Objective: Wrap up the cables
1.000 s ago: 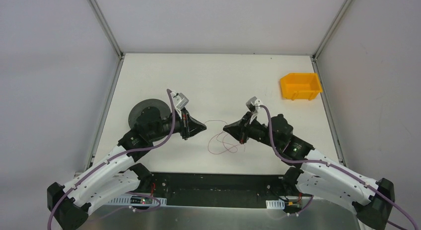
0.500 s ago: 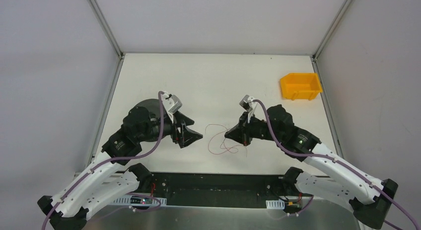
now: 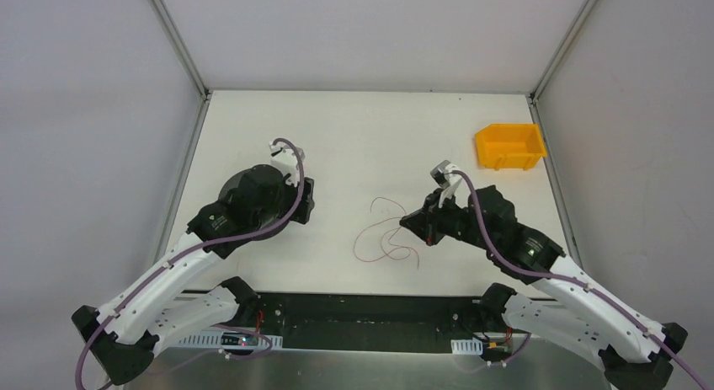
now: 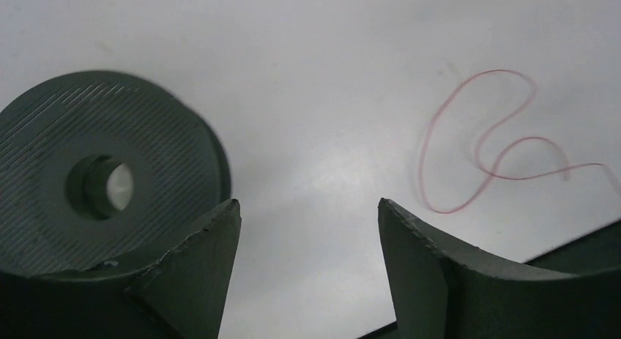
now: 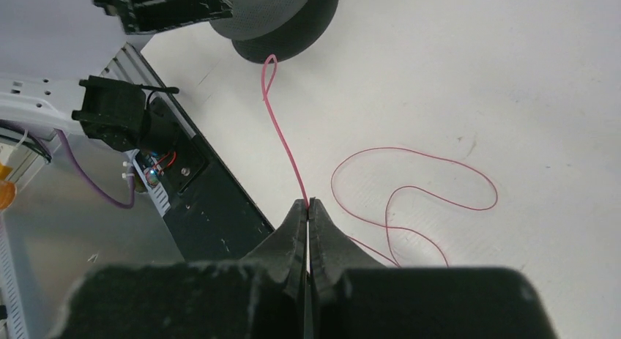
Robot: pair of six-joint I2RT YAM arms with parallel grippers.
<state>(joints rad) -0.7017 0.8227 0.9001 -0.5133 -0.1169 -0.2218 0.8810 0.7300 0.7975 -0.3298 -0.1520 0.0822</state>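
At the middle of the table, toward its near side:

1. Cable. One thin reddish strand, hair-fine, lying in loose, overlapping loops on the white surface. One part is lifted off the loops and caught in my right tool. From there a short free length runs on and ends in a small closed eye.

2. Right gripper. The fingertips are pressed together with the strand pinched between them at the very tips. It sits well above the table at the right edge of the loops.

3. Left gripper. The fingers stand well apart with nothing between them, only bare table showing in the gap. It hangs to the left of the loops and does not touch the strand.

4. Spool. Black, flat-flanged, with a round centre hole, lying flat at the left of the table, partly under my left arm. In the right wrist view the strand's eye lines up with its rim. I cannot tell contact from there, and the top view shows the two apart.

5. Yellow bin. It is at the far right of the table, well apart from everything above.
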